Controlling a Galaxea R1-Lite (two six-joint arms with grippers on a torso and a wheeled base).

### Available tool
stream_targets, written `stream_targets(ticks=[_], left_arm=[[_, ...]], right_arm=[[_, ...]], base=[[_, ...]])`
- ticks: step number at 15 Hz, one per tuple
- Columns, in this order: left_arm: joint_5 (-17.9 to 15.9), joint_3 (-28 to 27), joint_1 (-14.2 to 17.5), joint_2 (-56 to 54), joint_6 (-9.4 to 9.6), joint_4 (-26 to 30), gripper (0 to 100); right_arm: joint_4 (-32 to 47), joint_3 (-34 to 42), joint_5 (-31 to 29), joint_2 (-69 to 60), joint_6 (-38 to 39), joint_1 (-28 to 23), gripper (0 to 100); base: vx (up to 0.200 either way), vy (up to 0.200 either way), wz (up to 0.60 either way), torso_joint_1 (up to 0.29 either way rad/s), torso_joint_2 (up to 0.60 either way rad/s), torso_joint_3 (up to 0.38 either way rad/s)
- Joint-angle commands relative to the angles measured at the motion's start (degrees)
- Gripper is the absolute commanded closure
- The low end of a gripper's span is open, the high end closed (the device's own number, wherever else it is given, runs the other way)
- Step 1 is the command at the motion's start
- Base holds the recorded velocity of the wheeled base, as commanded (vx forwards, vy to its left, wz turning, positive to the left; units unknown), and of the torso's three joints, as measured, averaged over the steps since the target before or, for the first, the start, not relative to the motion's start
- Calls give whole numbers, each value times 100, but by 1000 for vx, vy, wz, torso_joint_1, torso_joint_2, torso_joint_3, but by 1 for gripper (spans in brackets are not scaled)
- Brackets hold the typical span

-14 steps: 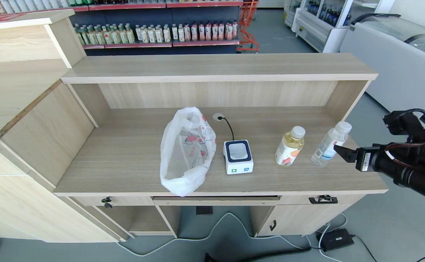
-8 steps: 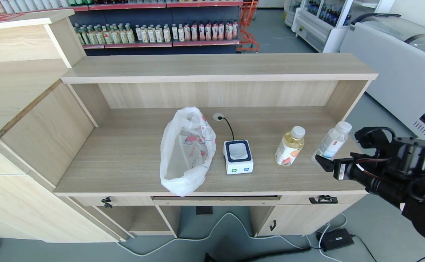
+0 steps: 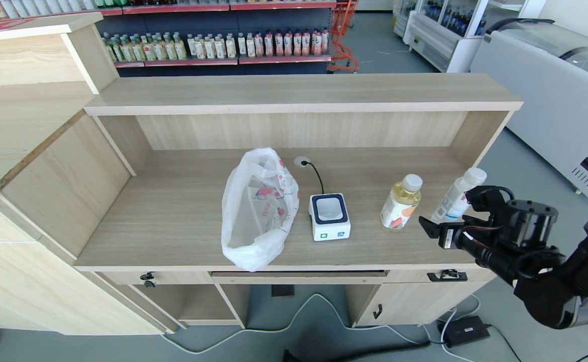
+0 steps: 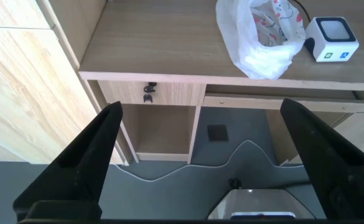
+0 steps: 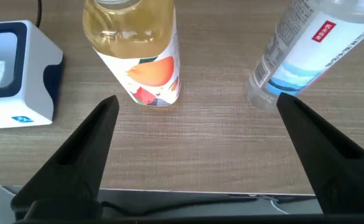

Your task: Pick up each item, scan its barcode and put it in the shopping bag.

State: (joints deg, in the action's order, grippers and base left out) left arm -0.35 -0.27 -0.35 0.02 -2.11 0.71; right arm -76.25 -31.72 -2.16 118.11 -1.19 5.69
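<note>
The clear plastic water bottle with a blue label and the yellow-drink bottle with a white cap both stand upright, caps up, on the wooden counter. They are just ahead of the right gripper, whose fingers are spread wide and empty.

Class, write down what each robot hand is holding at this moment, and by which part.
Nothing is held. The right hand is open and empty in front of the yellow bottle and the clear bottle; the left hand is open and empty too.
</note>
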Motion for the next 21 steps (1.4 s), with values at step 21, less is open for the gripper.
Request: stream_targets(ticks=[21], left_arm=[[0,0,0,-2,0,0,0]], right_arm=[[647,-3068,-30,1899,-4,485,0]], base=[[0,0,0,0,0,0]])
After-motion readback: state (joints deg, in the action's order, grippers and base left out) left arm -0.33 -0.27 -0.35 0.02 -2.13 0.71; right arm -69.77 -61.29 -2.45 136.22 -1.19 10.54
